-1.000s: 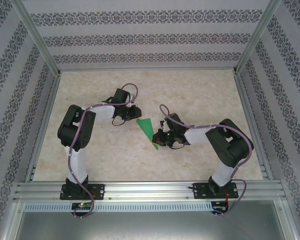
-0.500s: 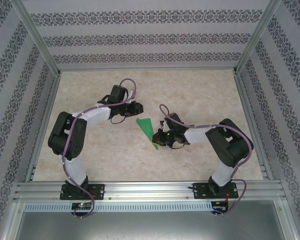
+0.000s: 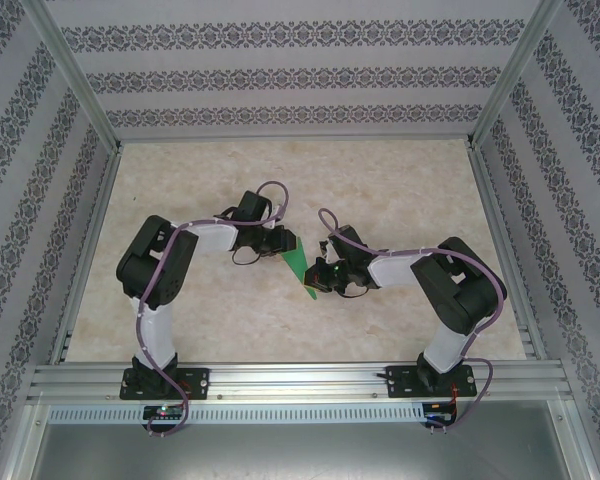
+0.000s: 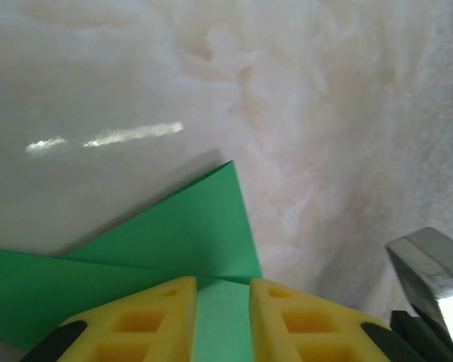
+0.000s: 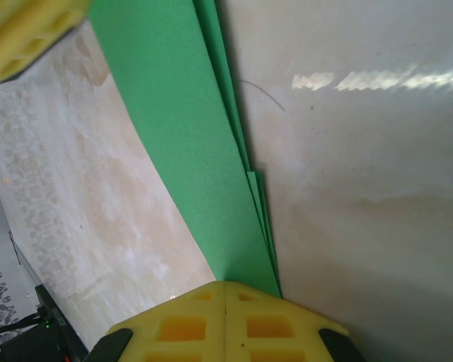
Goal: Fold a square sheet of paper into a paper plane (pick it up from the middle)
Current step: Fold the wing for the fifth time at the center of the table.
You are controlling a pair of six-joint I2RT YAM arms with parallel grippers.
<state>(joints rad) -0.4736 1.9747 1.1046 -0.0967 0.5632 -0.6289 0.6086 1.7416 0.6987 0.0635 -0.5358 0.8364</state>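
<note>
Bright green folded paper plane (image 3: pixel 297 266): thin, light, crumples easily; right gripper (image 5: pixel 225 290) pressing down on near tip; left gripper (image 4: pixel 223 290) spread apart over far wide edge. Pinch there.

Both arms bent inward, low; left gripper (image 4: pixel 223 286) fingers slightly apart; right gripper (image 5: pixel 225 290) pressing down on paper plane (image 5: pixel 174 136).
</note>
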